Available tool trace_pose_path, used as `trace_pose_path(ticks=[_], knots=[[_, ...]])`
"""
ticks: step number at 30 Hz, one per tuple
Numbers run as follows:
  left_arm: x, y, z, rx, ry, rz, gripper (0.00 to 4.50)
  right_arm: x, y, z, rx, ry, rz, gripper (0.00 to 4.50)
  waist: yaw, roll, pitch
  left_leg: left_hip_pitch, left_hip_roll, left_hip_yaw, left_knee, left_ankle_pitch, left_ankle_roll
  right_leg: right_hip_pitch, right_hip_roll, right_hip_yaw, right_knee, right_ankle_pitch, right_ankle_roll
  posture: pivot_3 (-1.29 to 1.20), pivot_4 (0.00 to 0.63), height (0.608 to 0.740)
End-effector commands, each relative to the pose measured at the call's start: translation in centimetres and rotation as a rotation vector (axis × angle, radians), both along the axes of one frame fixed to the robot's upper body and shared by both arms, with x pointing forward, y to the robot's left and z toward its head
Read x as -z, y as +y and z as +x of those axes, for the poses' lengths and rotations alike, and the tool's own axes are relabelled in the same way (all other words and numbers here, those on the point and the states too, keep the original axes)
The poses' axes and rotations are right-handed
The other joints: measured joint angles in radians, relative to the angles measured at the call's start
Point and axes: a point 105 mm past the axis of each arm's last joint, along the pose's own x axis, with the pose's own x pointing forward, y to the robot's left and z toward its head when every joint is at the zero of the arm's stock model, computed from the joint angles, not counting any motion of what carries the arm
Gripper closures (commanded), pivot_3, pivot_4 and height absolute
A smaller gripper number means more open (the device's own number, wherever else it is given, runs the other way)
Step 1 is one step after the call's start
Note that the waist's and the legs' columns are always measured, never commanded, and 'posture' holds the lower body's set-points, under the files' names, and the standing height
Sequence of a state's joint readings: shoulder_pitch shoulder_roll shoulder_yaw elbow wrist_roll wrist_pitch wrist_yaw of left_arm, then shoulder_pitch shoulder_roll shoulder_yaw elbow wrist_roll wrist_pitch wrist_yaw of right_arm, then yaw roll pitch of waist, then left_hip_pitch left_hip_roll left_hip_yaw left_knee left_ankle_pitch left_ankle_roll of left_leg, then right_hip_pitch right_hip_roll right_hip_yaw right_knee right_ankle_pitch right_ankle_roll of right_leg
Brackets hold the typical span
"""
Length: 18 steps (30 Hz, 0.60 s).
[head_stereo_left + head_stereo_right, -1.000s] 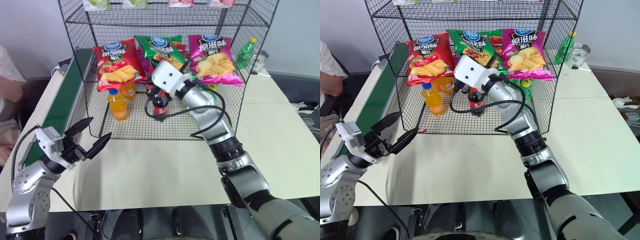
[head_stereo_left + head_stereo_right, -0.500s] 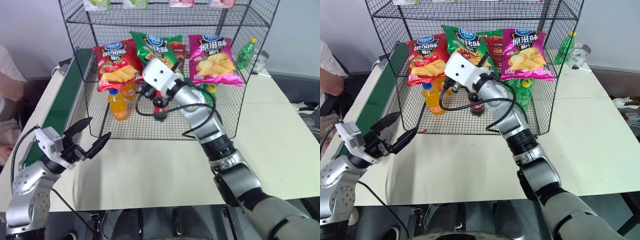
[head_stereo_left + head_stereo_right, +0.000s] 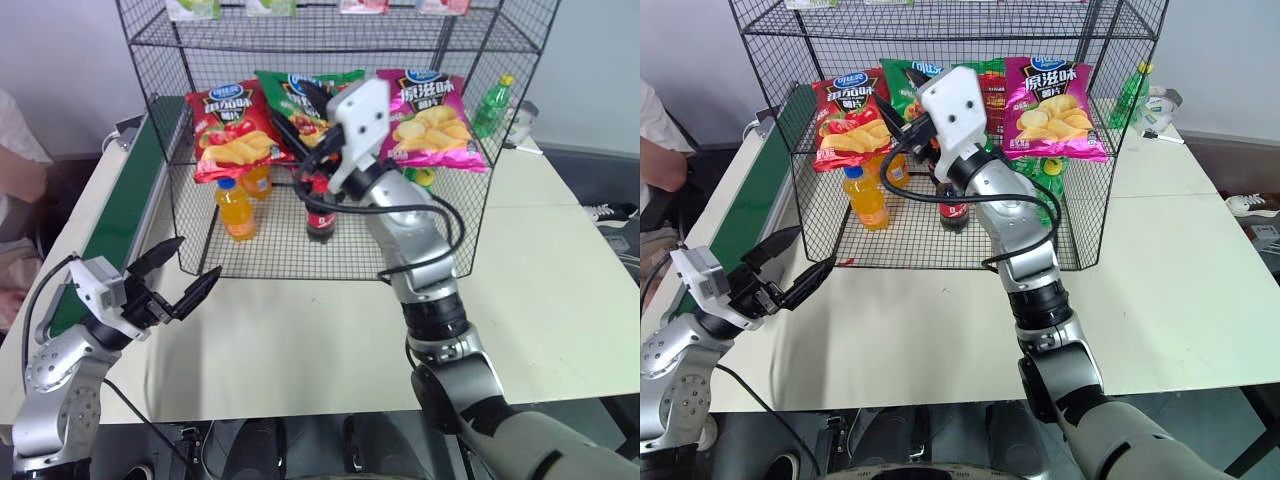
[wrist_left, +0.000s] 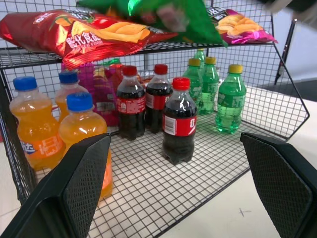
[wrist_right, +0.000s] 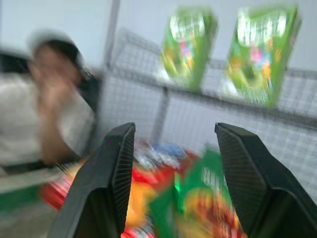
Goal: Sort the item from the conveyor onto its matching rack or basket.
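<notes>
The green crisp bag [image 3: 300,100] is seen lying on the black wire rack's [image 3: 180,215] middle shelf, between red [image 3: 232,128] and magenta [image 3: 432,110] bags. The right gripper [image 3: 300,112] is raised before it, fingers parted, empty. The left gripper [image 3: 180,280] is spread open over the white table [image 3: 300,330], beside the green conveyor [image 3: 120,215].
</notes>
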<state>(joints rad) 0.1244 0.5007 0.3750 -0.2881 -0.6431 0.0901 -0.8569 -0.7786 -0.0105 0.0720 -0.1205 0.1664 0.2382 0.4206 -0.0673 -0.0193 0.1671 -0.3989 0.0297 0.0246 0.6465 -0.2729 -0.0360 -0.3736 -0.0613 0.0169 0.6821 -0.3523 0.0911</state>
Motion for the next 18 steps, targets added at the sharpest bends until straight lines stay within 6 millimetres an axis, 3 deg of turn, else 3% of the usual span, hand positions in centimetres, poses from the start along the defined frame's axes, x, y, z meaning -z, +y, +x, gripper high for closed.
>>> trace_pose_path(ticks=[1, 3, 6, 11, 14, 16, 18], knots=[[-0.6, 0.1, -0.4, 0.01, -0.03, 0.017, 0.0, -1.0, -3.2, -2.3, -0.081, 0.026, 0.103, 1.85, 0.006, 0.0, 0.0, 0.0, 0.0, -0.001, 0.0, 0.0, 0.0, 0.0, 0.0, -0.001, 0.0, 0.0, 0.0, 0.0, 0.15, 0.739], [-0.5, 0.2, -0.5, 0.017, -0.017, 0.025, 0.0, -0.6, -4.5, -3.5, -0.154, 0.072, 0.134, 1.85, 0.007, 0.0, 0.0, 0.0, 0.0, -0.001, 0.0, 0.0, 0.0, 0.001, -0.001, 0.0, -0.001, 0.0, 0.0, 0.0, 0.15, 0.739], [-0.2, 0.8, -0.5, 0.015, 0.022, 0.047, 0.0, 2.6, -6.6, -6.2, -0.277, 0.183, 0.034, 1.85, 0.015, 0.0, 0.0, 0.0, 0.0, -0.001, -0.001, 0.0, 0.0, 0.001, -0.001, -0.001, -0.002, 0.0, 0.0, 0.0, 0.15, 0.739], [-0.1, 2.3, -0.2, -0.012, 0.137, 0.083, 0.0, 7.9, -11.6, -9.3, -0.28, 0.37, -0.172, 1.85, 0.025, 0.0, 0.0, -0.001, 0.0, -0.001, -0.001, -0.001, 0.002, 0.002, -0.001, -0.001, -0.005, 0.0, 0.0, 0.0, 0.15, 0.739], [-0.3, 3.6, -0.1, -0.059, 0.201, 0.102, 0.0, 9.6, -15.6, -10.0, -0.235, 0.473, -0.211, 1.85, 0.023, 0.0, 0.0, 0.001, 0.0, -0.001, -0.001, -0.001, 0.002, 0.003, -0.001, -0.001, -0.005, 0.0, 0.0, 0.0, 0.15, 0.739], [0.8, 3.9, -0.4, -0.075, 0.289, 0.095, 0.0, 11.5, -18.8, -9.8, -0.172, 0.534, -0.249, 1.85, 0.023, 0.0, 0.001, 0.006, 0.0, 0.0, -0.001, -0.001, 0.002, 0.008, 0.0, -0.001, -0.006, 0.0, 0.0, 0.0, 0.15, 0.739], [1.6, 4.1, -0.6, -0.098, 0.273, 0.122, 0.0, 12.8, -21.0, -9.6, -0.14, 0.58, -0.257, 1.85, 0.024, 0.001, 0.001, 0.011, 0.0, -0.001, -0.002, -0.002, 0.004, 0.014, 0.0, -0.001, -0.011, 0.0, -0.001, 0.0, 0.15, 0.739]])
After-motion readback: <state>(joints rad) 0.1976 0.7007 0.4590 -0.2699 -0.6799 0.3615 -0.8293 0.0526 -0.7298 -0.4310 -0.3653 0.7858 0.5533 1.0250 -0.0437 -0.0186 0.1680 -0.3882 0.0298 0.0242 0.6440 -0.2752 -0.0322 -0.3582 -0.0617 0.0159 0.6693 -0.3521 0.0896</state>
